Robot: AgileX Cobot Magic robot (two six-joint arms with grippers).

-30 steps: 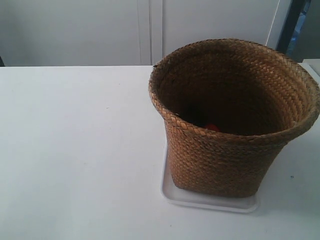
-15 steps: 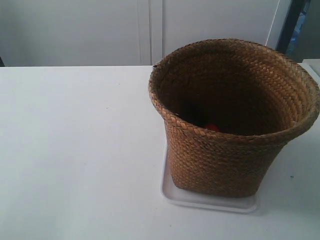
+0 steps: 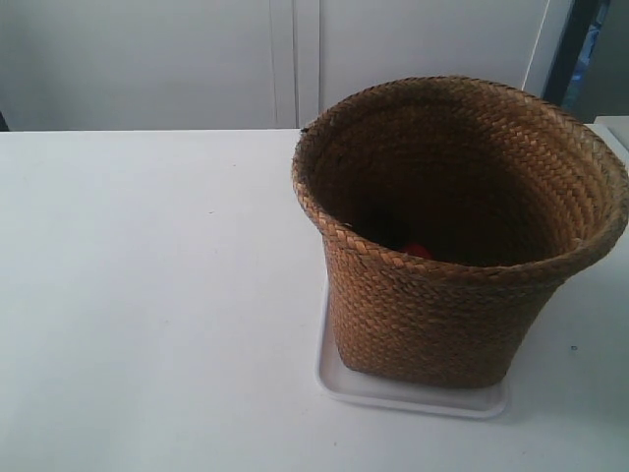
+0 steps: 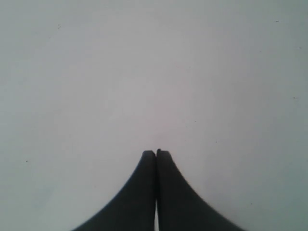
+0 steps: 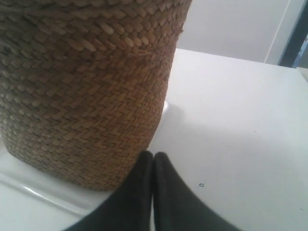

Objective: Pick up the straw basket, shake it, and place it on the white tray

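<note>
The brown woven straw basket (image 3: 447,246) stands upright on the white tray (image 3: 393,393) at the exterior view's right, overhanging the tray's edges. A small red thing (image 3: 418,252) shows inside it, low down. No arm appears in the exterior view. In the right wrist view the basket's woven wall (image 5: 86,91) fills one side, resting on the tray (image 5: 29,187); my right gripper (image 5: 153,155) is shut and empty, its tips just off the basket's base. My left gripper (image 4: 156,152) is shut, empty, over bare white table.
The white table (image 3: 147,295) spreads wide to the exterior view's left of the basket. White cabinet panels (image 3: 285,59) stand behind the table's far edge, and a dark upright (image 3: 575,54) rises at the back right.
</note>
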